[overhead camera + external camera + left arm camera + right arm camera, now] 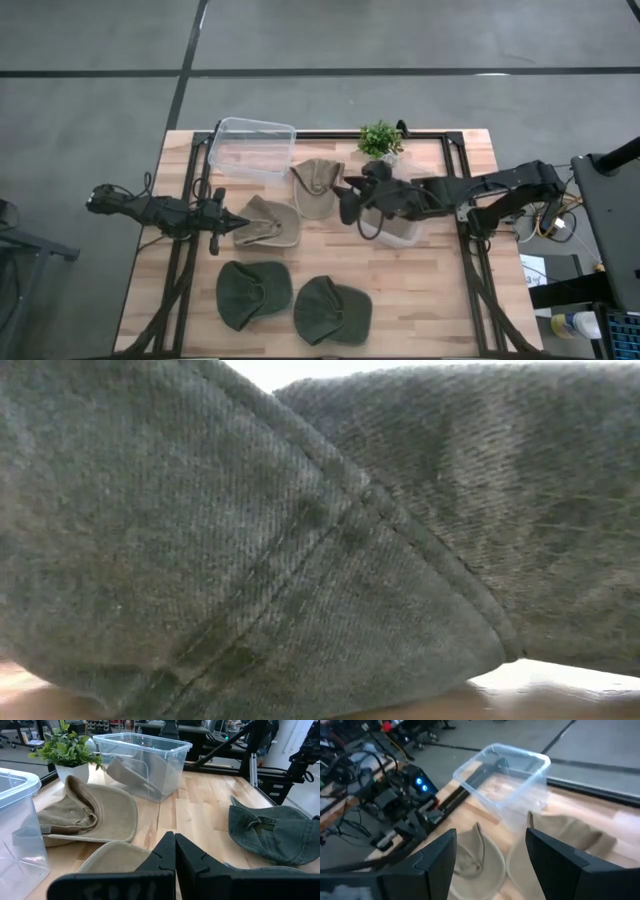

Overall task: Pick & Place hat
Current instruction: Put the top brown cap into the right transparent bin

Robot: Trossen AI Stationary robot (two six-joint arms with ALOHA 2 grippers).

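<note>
Two dark green caps [253, 293] lie nearest on the wooden table [440, 300]. The left gripper [236, 225], fingers closed, hovers by a tan hat [270, 227]. The right gripper [345, 198], fingers partly open and empty, hovers beside another tan hat [315, 186]. Farther off stand a clear bin [252, 147] and potted plant [380, 139].

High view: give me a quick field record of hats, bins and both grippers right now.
tan hats: three; one tan cloth cap at the left gripper, another tan cloth hat beside the clear plastic bin, a third in the second bin
green hats: two dark green denim caps at the table's near edge
left gripper: shut, at the tan cap's edge
right gripper: open, above the table, empty
second bin: under the right arm
plant: small potted green plant
</note>
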